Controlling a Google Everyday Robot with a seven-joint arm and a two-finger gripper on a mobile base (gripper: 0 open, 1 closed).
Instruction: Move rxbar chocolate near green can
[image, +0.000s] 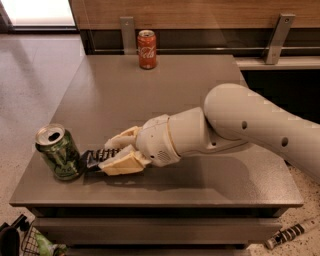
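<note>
The green can (57, 152) with dark markings and a silver top stands upright near the table's front left corner. The rxbar chocolate (95, 158), a flat black bar with pale lettering, is held between the cream fingers of my gripper (114, 155). Its free end is right beside the can's base, touching or almost touching it, low over the table top. The gripper reaches in from the right on a white arm and is shut on the bar. The bar's right part is hidden by the fingers.
A red Coca-Cola can (147, 49) stands at the table's (150, 95) far edge. The table's front edge is close below the gripper. A wooden wall with metal brackets (276, 37) is behind. A wire basket (30, 245) sits on the floor, front left.
</note>
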